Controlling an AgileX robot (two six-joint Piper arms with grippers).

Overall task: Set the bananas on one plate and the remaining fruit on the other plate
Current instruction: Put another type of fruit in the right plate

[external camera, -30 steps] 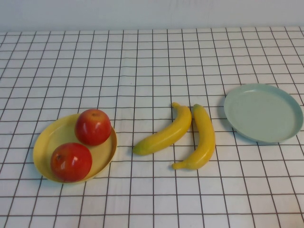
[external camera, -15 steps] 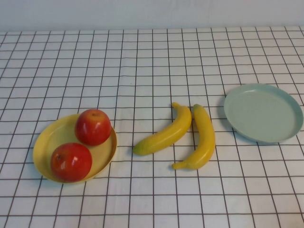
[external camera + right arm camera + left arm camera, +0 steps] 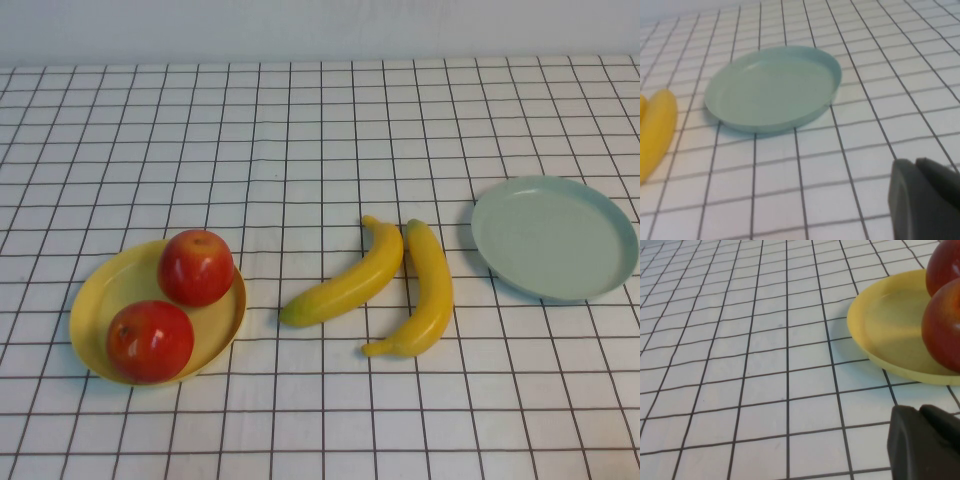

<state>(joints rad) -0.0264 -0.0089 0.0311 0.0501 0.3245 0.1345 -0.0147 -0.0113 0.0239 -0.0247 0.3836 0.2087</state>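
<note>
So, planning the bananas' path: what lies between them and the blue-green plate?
Only bare checkered cloth separates the bananas from the blue-green plate, per the high view.

Glossy red apples, smooth plastic-looking bananas, matt plates, cloth-like gridded table cover
</note>
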